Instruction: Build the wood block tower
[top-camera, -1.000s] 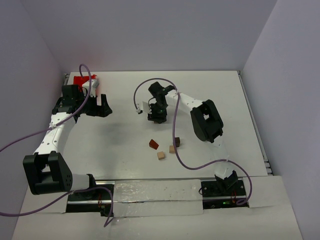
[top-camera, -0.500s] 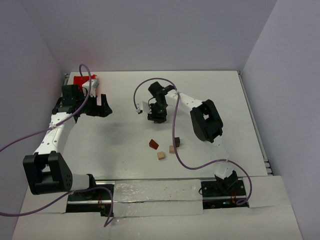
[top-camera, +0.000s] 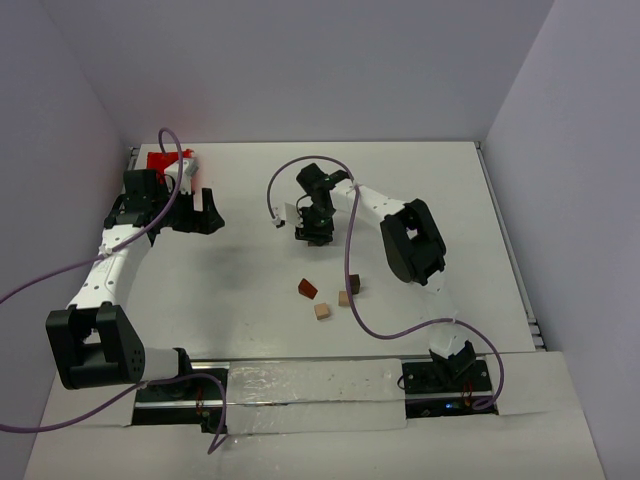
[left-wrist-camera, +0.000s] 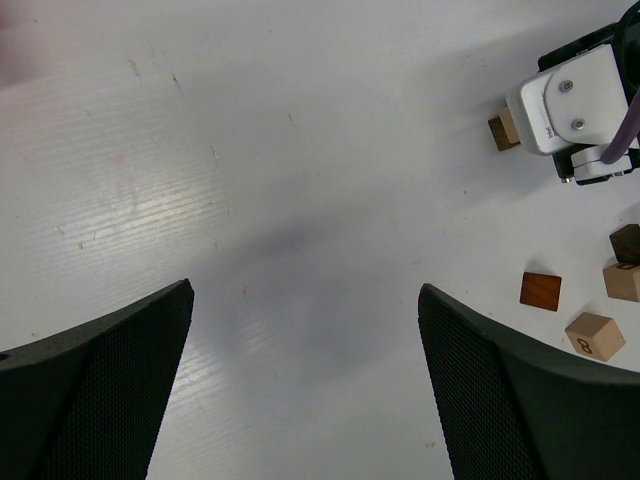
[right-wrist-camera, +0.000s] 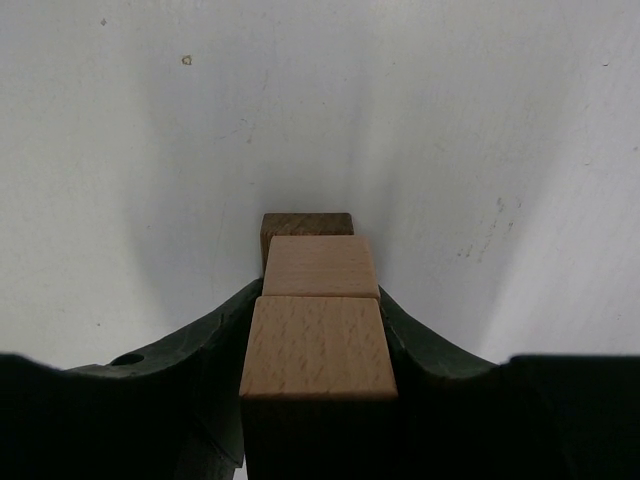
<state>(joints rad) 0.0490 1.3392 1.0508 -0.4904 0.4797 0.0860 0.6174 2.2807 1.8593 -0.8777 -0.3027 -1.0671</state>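
On the white tabletop (top-camera: 450, 200) my left end effector (left-wrist-camera: 305, 300) hung released, fingers wide, at the far left beside the red bin (top-camera: 160, 160), kept out of the way, I judge. My right end effector (top-camera: 313, 232) stood mid-table, fingers around the lower part of the wood block tower (right-wrist-camera: 318, 265), probably to set it square. Nearer lay the spare wedge (left-wrist-camera: 540, 291) and a tan cube (left-wrist-camera: 594, 336) with a dark mark too small to read.
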